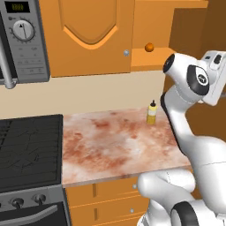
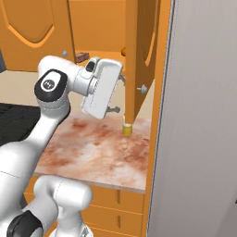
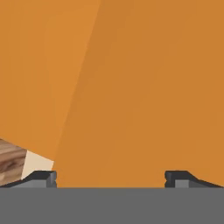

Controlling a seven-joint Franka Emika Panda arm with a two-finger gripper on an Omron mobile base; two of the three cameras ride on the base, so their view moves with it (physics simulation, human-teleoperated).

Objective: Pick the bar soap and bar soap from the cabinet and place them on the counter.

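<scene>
Fingertips (image 3: 45, 177) sat nearest the lens in the hand view, set wide apart with nothing between them; gripper (image 3: 111, 178) faced plain orange cabinet (image 3: 131, 87) wood at close range.

Left to right in the left base view: stove (image 1: 28, 150), counter (image 1: 110, 145), one yellow bottle (image 1: 152, 112) standing near its back edge, one orange ball (image 1: 149, 47) on the shelf above, then the arm.

One soap (image 2: 82, 56) showed in the right base view, a small reddish block on the cabinet shelf, behind and left of the hand. Second bar: could not find it. The open door (image 2: 139, 55) hung just right of the hand.

Judgement: reach stage, nothing picked yet. To do it well, swing the hand left off the door panel, keep the jaws wide, come in level over the shelf and square to the bar, clear of the ball.
</scene>
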